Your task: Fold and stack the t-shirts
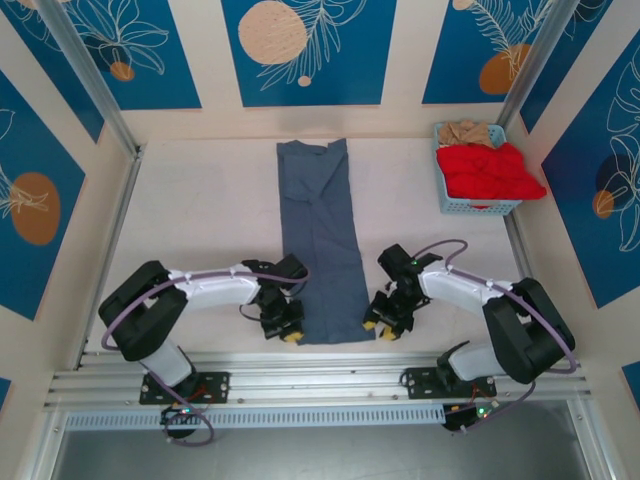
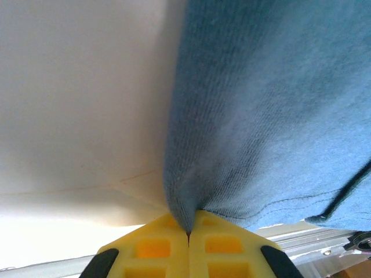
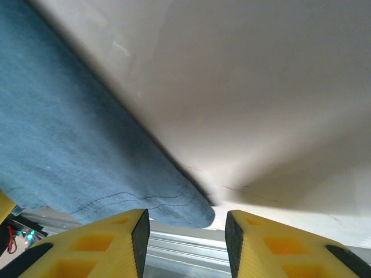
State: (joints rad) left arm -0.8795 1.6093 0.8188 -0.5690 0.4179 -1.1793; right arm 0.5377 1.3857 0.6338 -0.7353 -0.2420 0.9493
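The blue shirt (image 1: 320, 240) lies flat in the middle of the table (image 1: 200, 220), folded lengthwise into one long, narrow strip that runs from near the far wall to the near edge. It is a plain, dusty slate-blue. Soft creases run down its length, and the far end is slightly uneven, with a small notch in the edge. Up close the cloth shows a fine knit and a stitched line along the near hem.

The left pincer (image 1: 285, 330) sits at the strip's near left corner. In the left wrist view its yellow fingers (image 2: 226, 249) are pressed together on that corner, and the cloth rises from the pinch in a ridge.

The right pincer (image 1: 380, 325) sits at the near right corner. Its yellow fingers (image 3: 255, 243) stand well apart and hold nothing. The rounded hem corner lies on the table just ahead of the gap, and whether it reaches in between the fingers cannot be told.

At the far right corner a basket (image 1: 478, 207) holds a crumpled red shirt (image 1: 490, 172), which spills over the right rim. A beige shirt (image 1: 470, 132) is bunched behind it.
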